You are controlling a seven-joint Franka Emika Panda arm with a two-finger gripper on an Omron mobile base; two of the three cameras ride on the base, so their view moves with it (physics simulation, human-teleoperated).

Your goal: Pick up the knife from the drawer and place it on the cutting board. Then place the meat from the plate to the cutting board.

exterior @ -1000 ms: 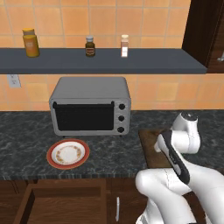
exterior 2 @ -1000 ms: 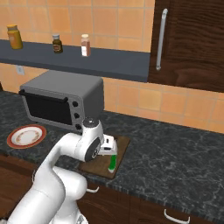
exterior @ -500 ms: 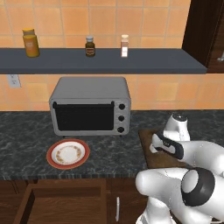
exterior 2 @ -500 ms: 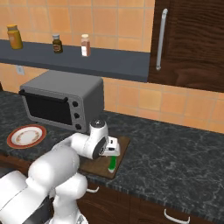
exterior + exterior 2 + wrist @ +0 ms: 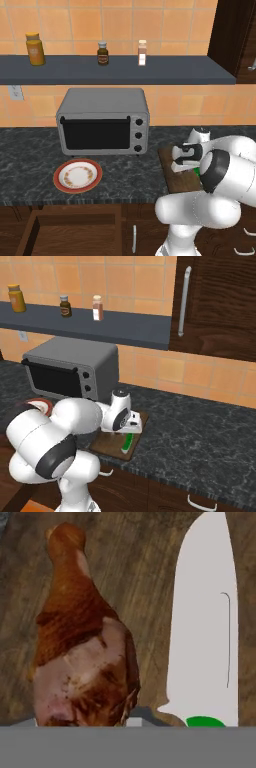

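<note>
My gripper (image 5: 180, 165) hangs low over the cutting board (image 5: 167, 159), shut on the meat (image 5: 80, 647), a reddish-brown chunk with a paler end that hangs just above the wood. The knife (image 5: 202, 627) lies flat on the board beside the meat, and its green handle (image 5: 128, 442) points toward the counter's front edge. In the right base view the gripper (image 5: 131, 426) sits over the far part of the cutting board (image 5: 106, 444), beyond that handle. The plate (image 5: 59, 175) lies bare on the counter to the left. The drawer (image 5: 75, 239) stands open below it.
A grey toaster oven (image 5: 103, 121) stands at the back of the counter, behind the plate. A shelf (image 5: 115, 70) above carries three small jars. A dark wall cabinet (image 5: 215, 303) hangs at the right. My arm's big white links fill the space in front of the board.
The hand has stayed over the cutting board, edging slightly right and lower. The arm's elbow has swung out toward the cameras.
</note>
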